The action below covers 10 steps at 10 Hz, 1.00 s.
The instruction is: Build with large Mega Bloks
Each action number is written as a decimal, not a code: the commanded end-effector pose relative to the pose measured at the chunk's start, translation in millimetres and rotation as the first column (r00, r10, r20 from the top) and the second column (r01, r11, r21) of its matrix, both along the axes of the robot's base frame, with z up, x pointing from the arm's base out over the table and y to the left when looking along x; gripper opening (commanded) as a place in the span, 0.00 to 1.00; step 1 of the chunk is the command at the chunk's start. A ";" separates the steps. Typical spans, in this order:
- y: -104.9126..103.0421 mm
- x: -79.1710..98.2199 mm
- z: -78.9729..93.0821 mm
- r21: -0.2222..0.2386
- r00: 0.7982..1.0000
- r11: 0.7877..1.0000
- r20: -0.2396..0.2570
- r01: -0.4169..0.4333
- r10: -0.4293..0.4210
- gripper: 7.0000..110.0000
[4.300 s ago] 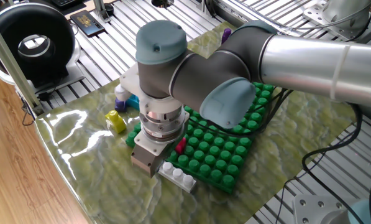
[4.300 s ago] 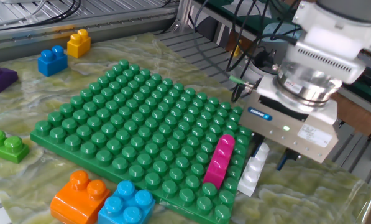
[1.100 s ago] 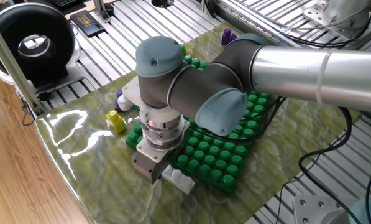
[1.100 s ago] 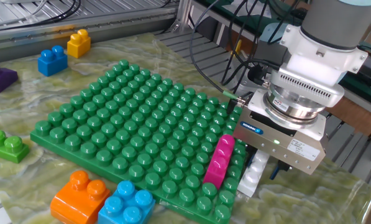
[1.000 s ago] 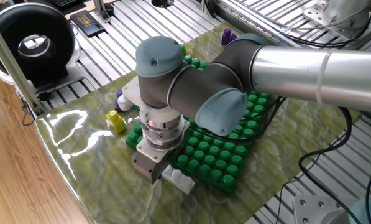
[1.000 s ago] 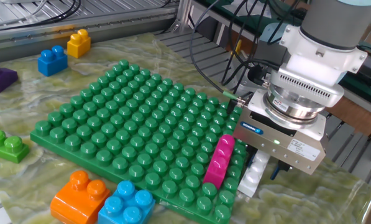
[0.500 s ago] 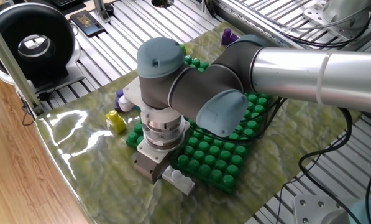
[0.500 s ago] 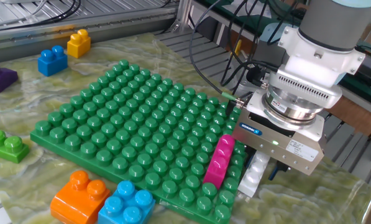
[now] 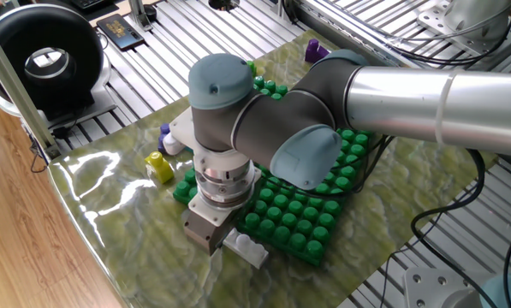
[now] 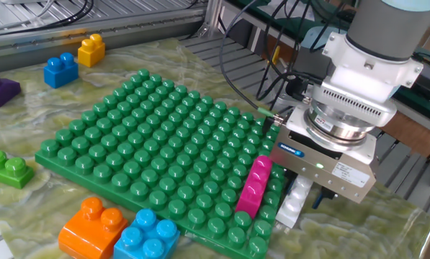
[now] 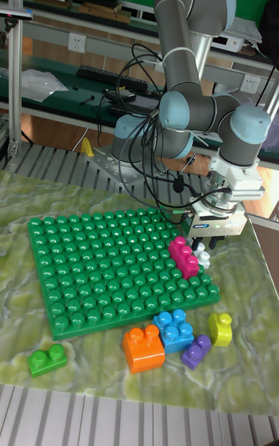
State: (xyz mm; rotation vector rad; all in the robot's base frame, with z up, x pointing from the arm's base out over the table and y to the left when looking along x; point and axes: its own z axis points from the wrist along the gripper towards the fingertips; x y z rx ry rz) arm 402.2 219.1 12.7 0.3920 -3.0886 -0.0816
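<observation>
- Magenta brick (image 10: 253,186), several studs long in a single row, stands pressed onto the green baseplate (image 10: 150,151) at the plate's edge under the arm; its long axis runs along that edge, studs up
- White-grey brick (image 10: 295,198) lies on the worktop (image 10: 49,191) just off that same plate edge, parallel to the magenta one and beside it; part of it is covered by the claw's body
- Claw (image 10: 317,191) is low over the white-grey brick; its fingers show below the grey housing, partly open, on either side of the brick
- In one fixed view the arm's wrist (image 9: 223,175) blocks the magenta brick entirely, and part of the white-grey brick (image 9: 248,249) pokes out
- Orange brick (image 10: 91,224) and light blue brick (image 10: 146,234), both blocky with round studs, sit touching each other by the plate's corner; the orange one is cut by the frame edge in the other fixed view
- Purple brick (image 11: 196,351) and yellow brick (image 11: 220,329) lie close by them in the tall view
- Small green brick (image 10: 6,167), two studs, lies apart near the next plate corner
- Blue brick (image 10: 60,70), yellow brick (image 10: 91,49) and purple brick (image 10: 0,89) lie toward the far worktop edge
- Worktop covering is glossy, marbled green and yellow, showing glare
</observation>
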 end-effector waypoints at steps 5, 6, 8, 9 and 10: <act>0.5 -5.1 1.3 -0.005 1.000 1.000 -0.017 0.000 -0.001 0.36; -2.4 -3.6 -1.3 -0.014 1.000 1.000 -0.012 -0.012 0.011 0.36; -4.9 -6.3 -3.1 -0.018 1.000 1.000 -0.018 -0.020 0.019 0.15; -4.7 -7.6 -3.6 -0.015 1.000 1.000 -0.021 -0.021 0.021 0.15; -4.5 -8.1 -4.5 -0.012 1.000 1.000 -0.021 -0.023 0.022 0.15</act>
